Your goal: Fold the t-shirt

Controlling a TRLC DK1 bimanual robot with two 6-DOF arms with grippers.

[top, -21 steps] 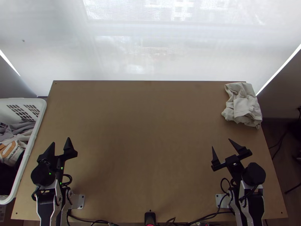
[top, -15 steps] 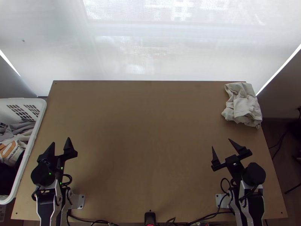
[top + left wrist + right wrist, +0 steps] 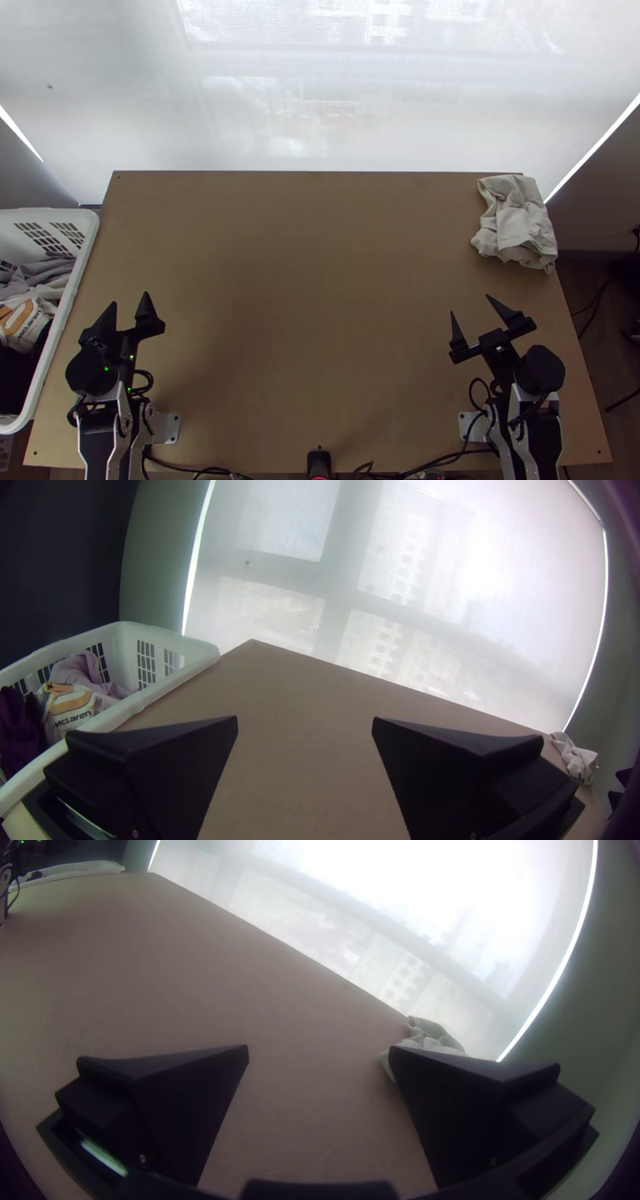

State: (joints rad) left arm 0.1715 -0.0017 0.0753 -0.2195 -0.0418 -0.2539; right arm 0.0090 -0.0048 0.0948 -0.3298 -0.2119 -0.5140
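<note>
Both spread: our L hand (image 3: 130, 298) & R hand (image 3: 471, 304). Bunched tee (image 3: 516, 226) lies 1 o'clock from R hand, the nearer.

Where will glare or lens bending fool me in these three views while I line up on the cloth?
Right wrist view: strongest glare, the window blind partly washed out to white. Both wrist views: the blind's bright side edge bows, and corners go dark. Top view: bright blind behind, but the folds of the cloth show; faint, soft shading on the table.
</note>
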